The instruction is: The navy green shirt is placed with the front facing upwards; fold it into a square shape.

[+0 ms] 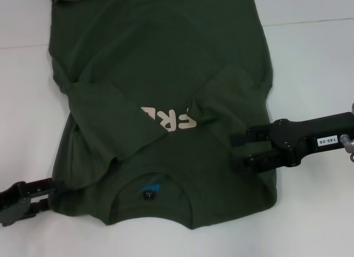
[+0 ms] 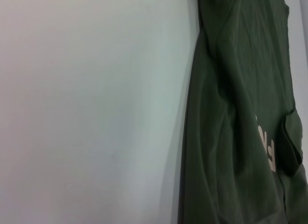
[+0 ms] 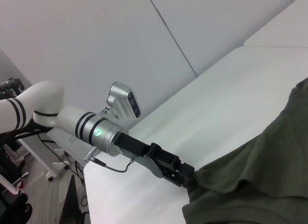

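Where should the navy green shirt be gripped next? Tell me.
Probably the shirt's two shoulder corners beside the collar, each from its outer side: sleeves are folded in, leaving a long strip. The left gripper is at one corner, the right gripper over the other shoulder.

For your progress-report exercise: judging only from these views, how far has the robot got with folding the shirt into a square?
Done: both sleeves of the navy green shirt lie folded inward across the chest, partly covering the print. In hand: the left end effector sits at the shirt's near shoulder edge, open and not gripping it, and the right end effector is held open above the other shoulder. Left: the body is at full length on the white table, so the lengthwise folds remain.
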Robot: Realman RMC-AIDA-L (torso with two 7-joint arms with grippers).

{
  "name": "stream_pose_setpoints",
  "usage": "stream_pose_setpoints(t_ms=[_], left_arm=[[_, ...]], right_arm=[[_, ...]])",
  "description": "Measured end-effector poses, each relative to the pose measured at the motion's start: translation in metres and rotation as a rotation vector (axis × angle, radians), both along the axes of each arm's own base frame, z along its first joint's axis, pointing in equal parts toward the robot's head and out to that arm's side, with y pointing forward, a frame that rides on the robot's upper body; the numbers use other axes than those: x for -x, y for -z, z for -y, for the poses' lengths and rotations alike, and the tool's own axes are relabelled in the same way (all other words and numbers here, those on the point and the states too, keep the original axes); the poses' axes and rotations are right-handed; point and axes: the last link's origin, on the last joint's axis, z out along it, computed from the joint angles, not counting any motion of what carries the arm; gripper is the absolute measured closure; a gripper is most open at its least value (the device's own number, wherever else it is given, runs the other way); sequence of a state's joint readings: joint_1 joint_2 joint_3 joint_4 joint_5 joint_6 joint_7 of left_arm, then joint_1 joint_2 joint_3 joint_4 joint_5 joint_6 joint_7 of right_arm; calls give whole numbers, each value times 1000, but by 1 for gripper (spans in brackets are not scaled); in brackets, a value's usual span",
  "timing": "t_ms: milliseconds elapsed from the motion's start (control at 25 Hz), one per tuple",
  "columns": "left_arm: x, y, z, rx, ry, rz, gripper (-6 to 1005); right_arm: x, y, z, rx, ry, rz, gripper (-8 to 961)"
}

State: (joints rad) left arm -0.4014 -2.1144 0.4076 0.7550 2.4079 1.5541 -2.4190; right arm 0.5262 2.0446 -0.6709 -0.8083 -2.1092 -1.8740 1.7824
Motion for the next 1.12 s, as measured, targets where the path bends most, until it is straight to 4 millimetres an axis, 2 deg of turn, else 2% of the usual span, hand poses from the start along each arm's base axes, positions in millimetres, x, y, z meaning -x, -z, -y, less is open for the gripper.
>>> stream_pose_setpoints(t_ms=[960, 1120], left_arm=[[-7, 1, -2, 20, 23, 15, 319], [-8, 1, -2, 31, 32, 13, 406]], right_arm=[[0, -1, 0, -4, 4, -8, 27], [1, -1, -1, -1, 9, -9, 27]])
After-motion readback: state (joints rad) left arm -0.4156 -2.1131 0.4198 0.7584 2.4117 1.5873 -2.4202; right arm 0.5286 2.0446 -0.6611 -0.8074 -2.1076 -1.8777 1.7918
